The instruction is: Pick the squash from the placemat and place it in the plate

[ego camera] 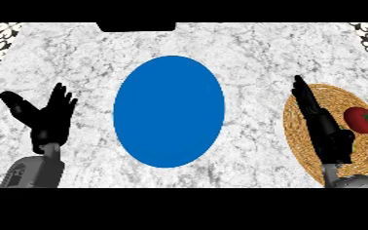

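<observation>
A white-grey marbled stone counter (86, 53) seen from above. At its centre lies a plain blue round plate (169, 111) with nothing on it. Against the counter's right edge lies a round woven straw placemat (336, 96); on it, at the far right, rests the squash (357, 118), a red rounded vegetable with a touch of green. The black right hand (323, 126) is over the placemat's left part, fingers straight and released, just beside the squash. The black left hand (50, 119) rests near the counter's left edge, fingers spread, holding nothing.
</observation>
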Motion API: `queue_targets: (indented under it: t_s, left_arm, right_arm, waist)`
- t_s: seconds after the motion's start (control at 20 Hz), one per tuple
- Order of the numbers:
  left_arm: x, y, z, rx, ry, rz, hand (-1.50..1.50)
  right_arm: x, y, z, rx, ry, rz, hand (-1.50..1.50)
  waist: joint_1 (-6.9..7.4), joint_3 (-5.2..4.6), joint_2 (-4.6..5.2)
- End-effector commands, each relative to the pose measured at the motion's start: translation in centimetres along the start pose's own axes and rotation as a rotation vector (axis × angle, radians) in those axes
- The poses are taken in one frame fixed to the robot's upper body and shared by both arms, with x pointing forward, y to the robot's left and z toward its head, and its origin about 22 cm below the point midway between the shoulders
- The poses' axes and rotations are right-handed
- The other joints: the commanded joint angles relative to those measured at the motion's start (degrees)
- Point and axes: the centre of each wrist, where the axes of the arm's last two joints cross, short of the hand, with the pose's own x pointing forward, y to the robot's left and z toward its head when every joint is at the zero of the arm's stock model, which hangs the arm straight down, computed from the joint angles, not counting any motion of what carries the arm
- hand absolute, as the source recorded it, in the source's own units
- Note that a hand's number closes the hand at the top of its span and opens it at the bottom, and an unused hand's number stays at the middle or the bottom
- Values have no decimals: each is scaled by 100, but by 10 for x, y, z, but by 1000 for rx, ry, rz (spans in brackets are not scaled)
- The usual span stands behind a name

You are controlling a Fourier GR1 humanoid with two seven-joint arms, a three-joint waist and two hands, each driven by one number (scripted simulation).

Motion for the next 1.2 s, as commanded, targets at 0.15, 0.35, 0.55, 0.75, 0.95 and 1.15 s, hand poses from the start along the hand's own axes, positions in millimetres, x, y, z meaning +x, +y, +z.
queue_targets:
  t_s: [0.15,0.35,0.55,0.75,0.95,1.15]
  left_arm:
    - [6,4,8,-230,-216,-251,0]
    - [6,-5,12,-308,-262,-321,0]
    - [-15,0,18,-363,-308,-350,0]
    - [-17,14,18,-365,-314,-350,0]
    - [-10,10,14,-382,-326,-353,0]
    - [-17,14,16,-372,-335,-333,0]
  right_arm:
    - [9,13,12,328,-123,120,150]
    - [52,-31,-14,187,-503,657,150]
    - [-22,-5,38,152,-591,401,-150]
    - [-70,-32,76,170,-645,449,-150]
    - [-66,-51,98,50,-687,543,-150]
    - [-35,-68,111,-23,-659,649,-150]
  waist:
    - [166,-18,-210]
    - [18,-51,-389]
    - [8,-1,-204]
    - [50,-2,-200]
    - [33,-12,-206]
    - [31,-19,-209]
